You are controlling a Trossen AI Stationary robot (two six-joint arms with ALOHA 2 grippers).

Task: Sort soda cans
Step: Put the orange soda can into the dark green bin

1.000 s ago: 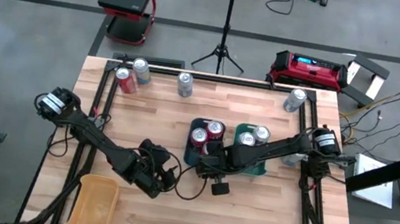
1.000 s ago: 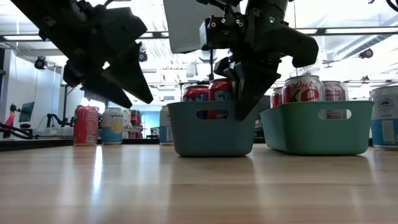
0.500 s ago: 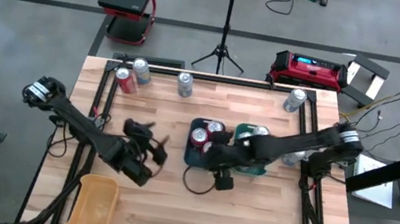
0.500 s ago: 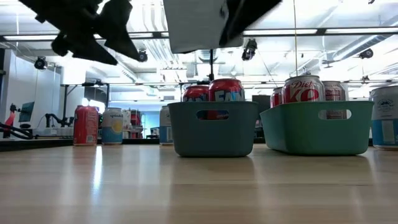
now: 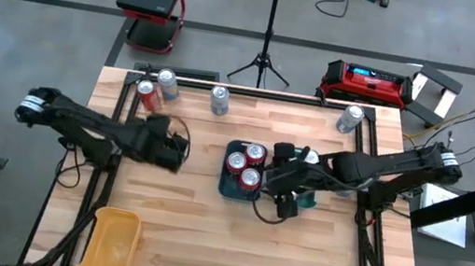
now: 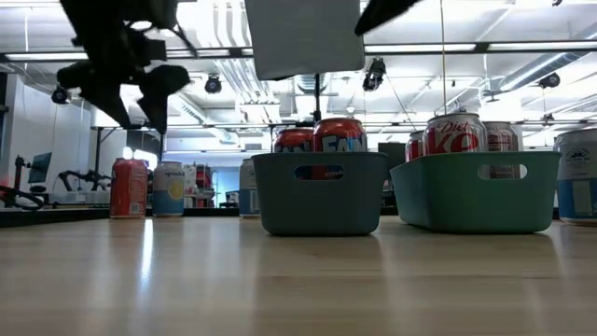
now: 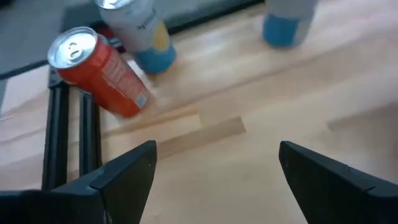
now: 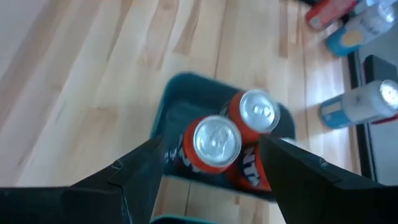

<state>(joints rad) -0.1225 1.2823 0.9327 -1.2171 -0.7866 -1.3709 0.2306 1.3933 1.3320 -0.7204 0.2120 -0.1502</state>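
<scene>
While my arms hang above the worktop (image 5: 184, 238), the nearest thing to the front edge is the yellow tray (image 5: 112, 243) at the front left corner. Farther in, my right claw (image 8: 208, 180) hovers with fingers apart, holding nothing, over the dark teal tray (image 8: 186, 109), which holds three red soda cans (image 8: 214, 144) standing close together. Just right of that tray sits the green tray (image 6: 476, 191) with more cans (image 6: 454, 135) in it. My left claw (image 7: 214, 174), also spread wide and empty, is raised over the left half, facing the far left corner. There a red can (image 7: 99, 71) and a pale can (image 7: 142, 31) stand close together. Two more pale cans (image 5: 220, 100) stand along the far edge, well apart.
</scene>
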